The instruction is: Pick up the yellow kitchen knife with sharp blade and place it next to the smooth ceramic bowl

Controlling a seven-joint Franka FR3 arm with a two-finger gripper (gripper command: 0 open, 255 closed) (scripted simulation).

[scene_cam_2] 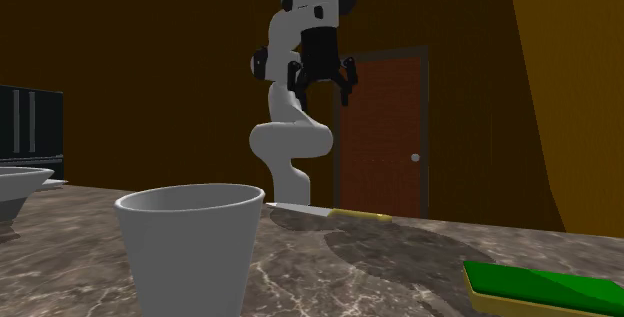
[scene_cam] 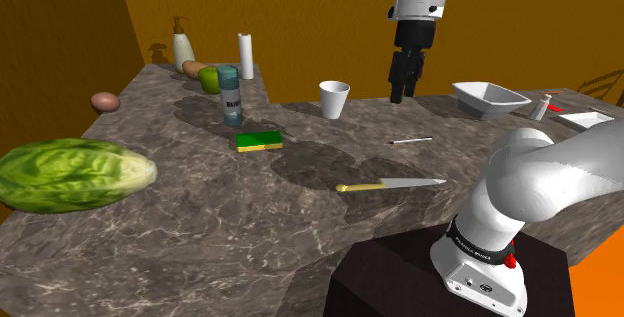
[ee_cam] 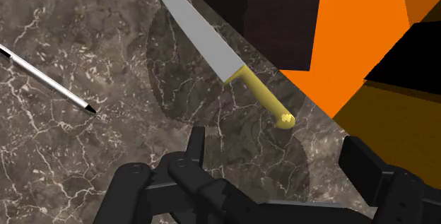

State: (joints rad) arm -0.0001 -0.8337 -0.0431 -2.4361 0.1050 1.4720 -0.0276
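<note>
The white cup (scene_cam_2: 190,240) is seen nearest in the second exterior view, with the white bowl (scene_cam_2: 15,190) at its left. Behind them, the yellow-handled knife (scene_cam_2: 335,211) is laid flat on the surface (scene_cam_2: 420,265) near its far edge, untouched. High over it the end effector (scene_cam_2: 322,83) is spread wide and empty. It should be lowered over the handle, fingers set across it, with the tips brought right down.
</note>
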